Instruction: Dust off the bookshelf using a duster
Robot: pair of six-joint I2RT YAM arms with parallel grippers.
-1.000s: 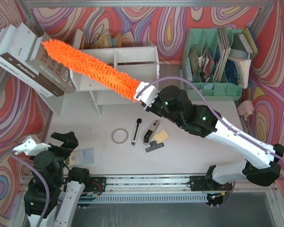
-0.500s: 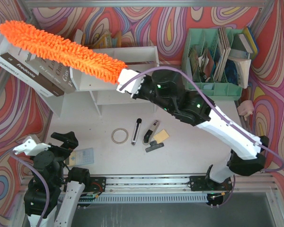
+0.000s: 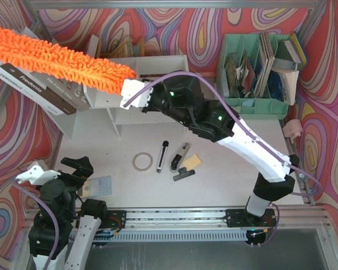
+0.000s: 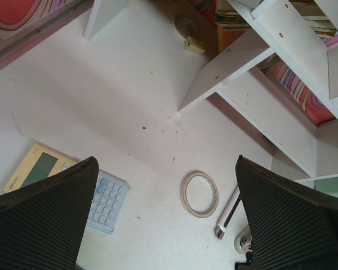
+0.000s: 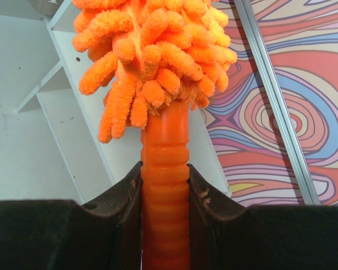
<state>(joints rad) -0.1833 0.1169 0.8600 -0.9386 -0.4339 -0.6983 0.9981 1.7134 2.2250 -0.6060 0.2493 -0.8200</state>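
Note:
The duster (image 3: 56, 59) is a long, shaggy orange brush that lies slanted over the left end of the white bookshelf (image 3: 163, 62) and the leaning books, its tip at the left edge of the top view. My right gripper (image 3: 125, 91) is shut on the duster's ribbed orange handle (image 5: 164, 169), above the shelf's left part. In the right wrist view the strands (image 5: 152, 50) hang over the shelf boards (image 5: 73, 112). My left gripper (image 3: 73, 169) stays low at the near left, open, and nothing sits between its fingers (image 4: 166, 163).
Large books (image 3: 39, 84) lean against the shelf's left side. A mint-green organizer (image 3: 259, 73) full of papers stands at the back right. On the table lie a tape ring (image 3: 142, 162), a utility knife, small tools (image 3: 183, 163) and a calculator (image 3: 98, 184).
The right arm has swept the duster leftward and away from the bases, from the shelf's middle to over the books and the left edge. The left arm has not moved.

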